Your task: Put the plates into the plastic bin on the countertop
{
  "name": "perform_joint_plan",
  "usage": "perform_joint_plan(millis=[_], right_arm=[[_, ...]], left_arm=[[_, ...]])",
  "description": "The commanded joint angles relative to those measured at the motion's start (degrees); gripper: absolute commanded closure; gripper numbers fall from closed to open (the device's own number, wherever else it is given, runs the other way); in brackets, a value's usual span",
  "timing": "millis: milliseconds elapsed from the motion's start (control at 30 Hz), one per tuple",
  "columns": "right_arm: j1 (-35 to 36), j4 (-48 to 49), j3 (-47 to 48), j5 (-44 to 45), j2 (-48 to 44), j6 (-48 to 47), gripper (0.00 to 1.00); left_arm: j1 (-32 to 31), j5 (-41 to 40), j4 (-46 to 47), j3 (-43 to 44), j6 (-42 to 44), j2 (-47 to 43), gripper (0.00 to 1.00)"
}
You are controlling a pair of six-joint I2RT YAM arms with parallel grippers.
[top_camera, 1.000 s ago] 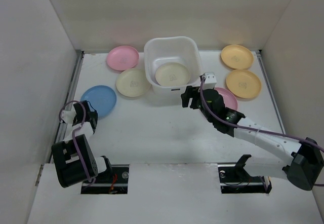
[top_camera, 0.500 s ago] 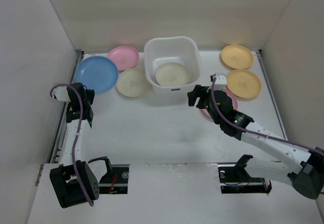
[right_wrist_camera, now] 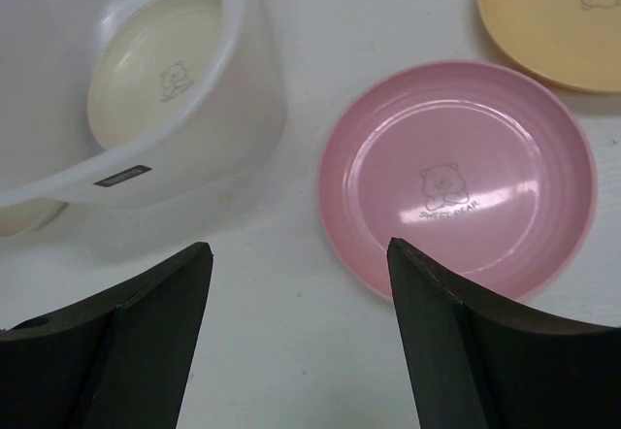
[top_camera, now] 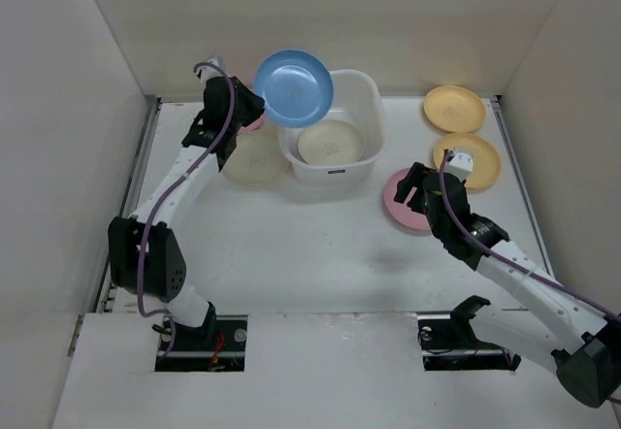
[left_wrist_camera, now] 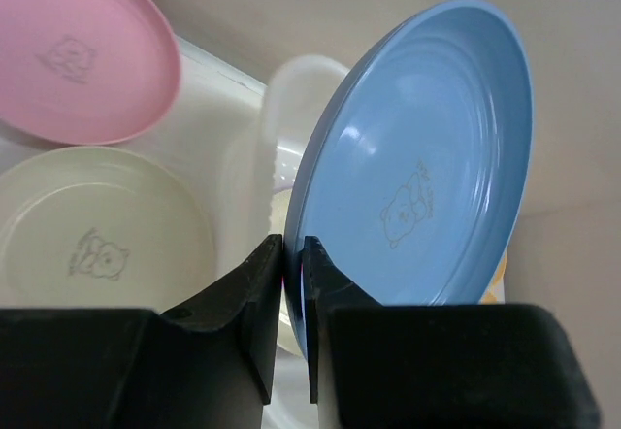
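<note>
Overhead view: left pincer [top_camera: 254, 101] is clamped on the rim of the blue plate [top_camera: 294, 87], which is held in the air, tilted on edge. The plate overlaps the far left corner of the plastic bin [top_camera: 361, 89], which stands just beyond the plate from this pincer. One cream plate [top_camera: 330, 143] lies flat inside the bin, and a second cream plate [top_camera: 254, 162] rests on the countertop [top_camera: 291, 245] below the pincer's arm. The right pincer [top_camera: 415, 188] has its jaws apart and holds nothing. It stands over the near edge of the pink plate [top_camera: 400, 208], with two yellow-orange plates [top_camera: 454, 109] beyond it. Left wrist view: both fingers [left_wrist_camera: 262, 283] pinch the blue plate's edge. Another pink plate [left_wrist_camera: 78, 50] and the second cream plate lie left of the fingers. Right wrist view: the spread fingers [right_wrist_camera: 170, 293] frame bare countertop. The pink plate lies ahead and to the right, and the bin, with its cream plate, ahead and to the left.
</note>
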Motion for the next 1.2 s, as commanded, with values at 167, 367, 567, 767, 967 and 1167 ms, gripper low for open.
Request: perform_joint_plan(millis=[167, 367, 567, 767, 967, 1167], right_arm=[[-5.78, -9.92, -0.86, 1.64, -4.75, 5.17, 0.22], [-11.32, -14.23, -1.83, -0.46, -5.29, 6.05, 0.22], [-13.7, -15.29, -3.23, -1.17, -4.5, 8.07, 0.23], [-14.05, -15.29, -4.38, -2.3, -2.48, 9.92, 0.23], [-14.05, -15.21, -6.66, -3.63, -1.51, 15.01, 0.24], [-14.84, -14.77, -8.68, -3.1, -1.15, 21.69, 0.24]], left_arm=[[-4.34, 6.97, -0.26, 16.52, 6.04, 16.75, 0.89], [-7.42, 7.94, -3.25, 25.84, 10.7, 27.66, 0.89], [-9.18, 7.77, -6.15, 30.42, 13.16, 33.99, 0.87], [-10.41, 6.27, -8.79, 33.86, 16.06, 36.46, 0.72], [-12.34, 3.55, -7.74, 33.94, 19.83, 29.7, 0.28], [-15.77, -0.58, -7.65, 31.32, 24.58, 20.13, 0.0]])
